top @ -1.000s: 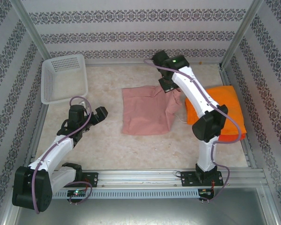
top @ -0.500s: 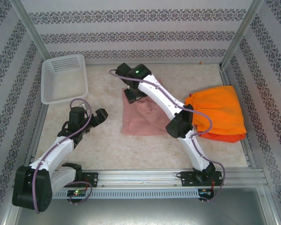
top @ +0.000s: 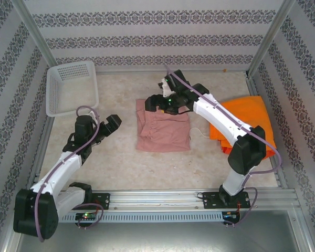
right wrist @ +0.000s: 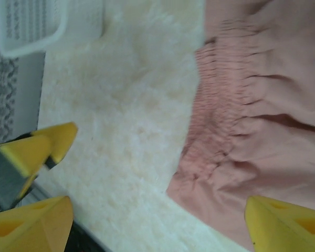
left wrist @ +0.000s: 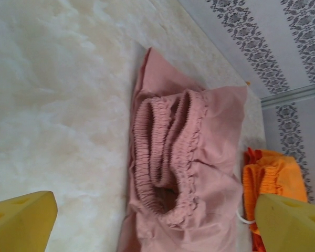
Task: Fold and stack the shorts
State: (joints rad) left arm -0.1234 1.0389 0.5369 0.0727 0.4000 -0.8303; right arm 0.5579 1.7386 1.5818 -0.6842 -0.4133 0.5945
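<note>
Work surface: mottled cream, stone-patterned tabletop. Enclosure: white wall panels with horizontal bands of dark floral ornament on three sides. Corners: bare aluminium uprights. Near edge: slotted aluminium rail. Lighting: even, diffuse

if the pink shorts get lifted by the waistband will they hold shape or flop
Likely floppy: the pink shorts lie creased and folded over themselves. The gathered waistband looks bunched, so it probably gives under a pinch. Pushed, they'd likely wrinkle, not slide.

Bright even light, faint shadows, top view sharp, shorts blurred in right wrist view
</note>
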